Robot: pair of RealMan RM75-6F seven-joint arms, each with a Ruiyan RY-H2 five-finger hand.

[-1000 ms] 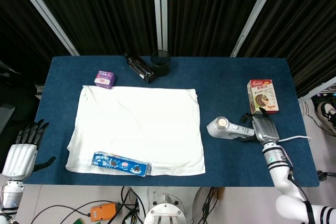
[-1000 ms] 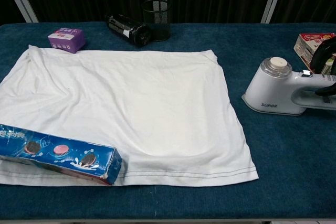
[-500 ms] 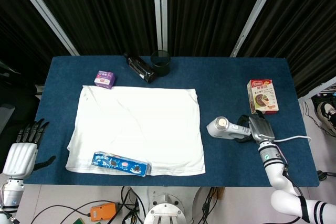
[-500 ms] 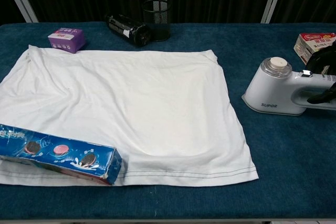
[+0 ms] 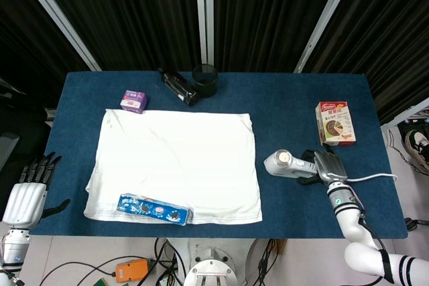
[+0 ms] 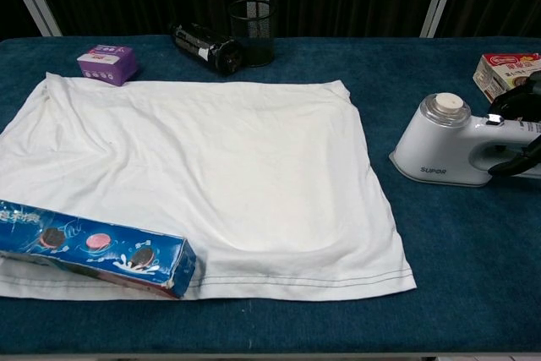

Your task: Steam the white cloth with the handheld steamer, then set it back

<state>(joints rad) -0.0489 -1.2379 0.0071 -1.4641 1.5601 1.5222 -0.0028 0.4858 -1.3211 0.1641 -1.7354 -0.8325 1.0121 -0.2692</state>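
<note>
- Black curtains are hanging behind a blue desk (image 5: 288,105).
- The right hand (image 5: 324,166) is wrapping its fingers around the handle of the handheld steamer (image 6: 452,151); whether the grasp is firm I cannot tell, so the steamer risks tipping on lifting.
- The white cloth (image 6: 211,179) is lying well apart from this hand, toward the left hand's side.
- A biscuit box (image 6: 93,247) is sitting on the cloth's near edge, risking a collision.
- The left hand (image 5: 28,192) is idling, fingers spread.

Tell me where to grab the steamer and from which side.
Grip the steamer by its handle, coming from the right. The looped handle points right, away from the cloth, and leaves a gap for fingers. The right hand is already there.
</note>
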